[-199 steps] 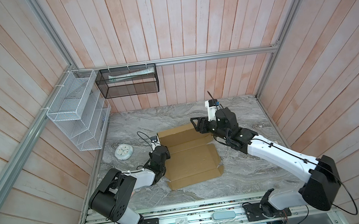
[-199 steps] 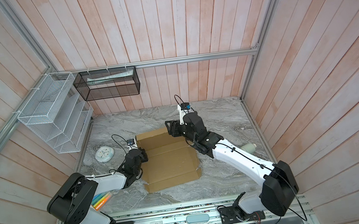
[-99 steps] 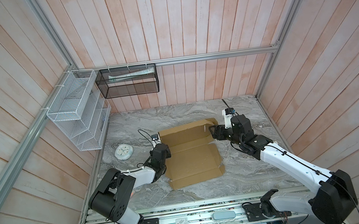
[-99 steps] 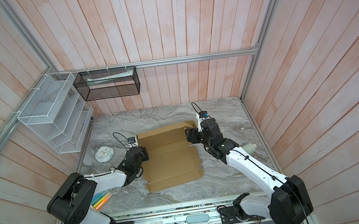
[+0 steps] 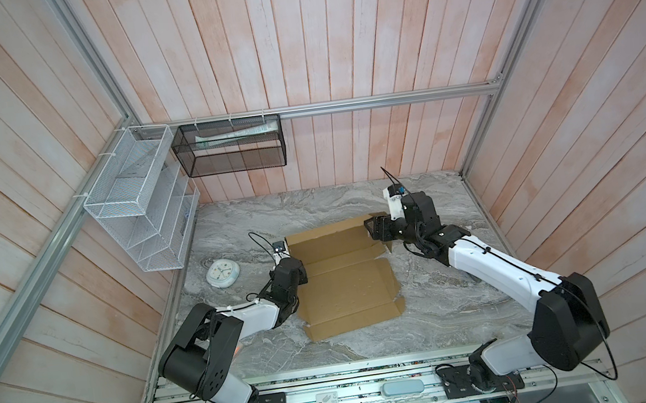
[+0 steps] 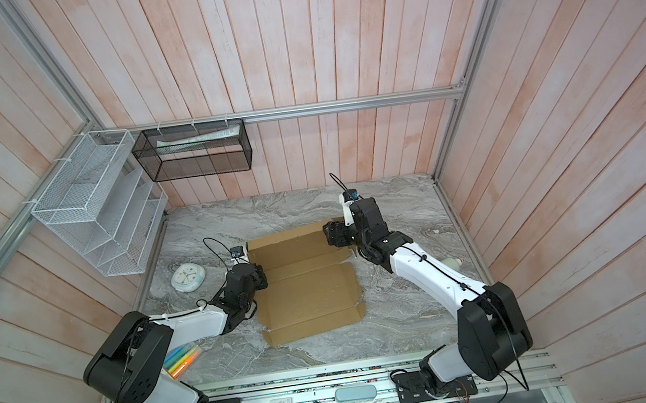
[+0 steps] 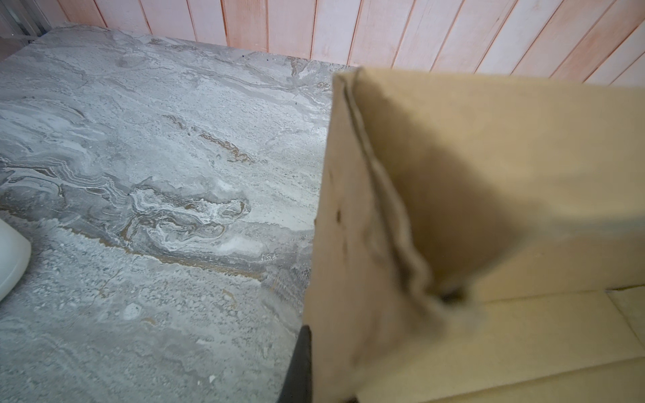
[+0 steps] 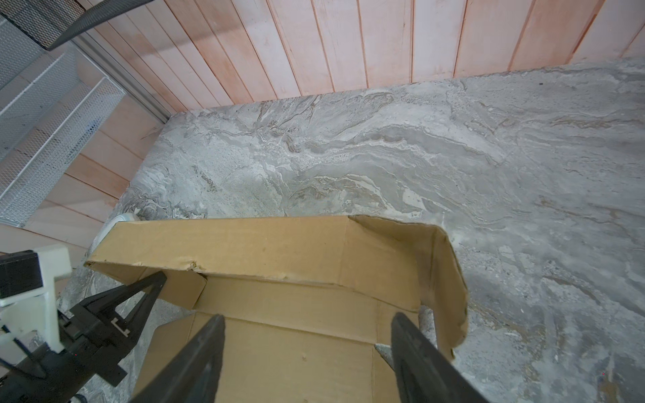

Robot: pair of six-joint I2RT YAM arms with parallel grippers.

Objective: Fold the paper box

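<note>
R fingers [image 8: 200, 359] stand apart, empty, at the far R corner of the paper box [image 5: 346, 287]. L fingers [image 7: 301, 363] are together, seemingly pinching its L side flap. Box sits mid surface [image 5: 443, 305], btw both arms. Done: rear panel raised, R corner tab bent fwd. Left, I'd judge: side walls, front flap, closing, i.e. most of it. No print or label readable on the cardboard.

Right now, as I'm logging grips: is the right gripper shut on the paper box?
No, the right gripper is spread wide over the paper box, pinching nothing.
</note>
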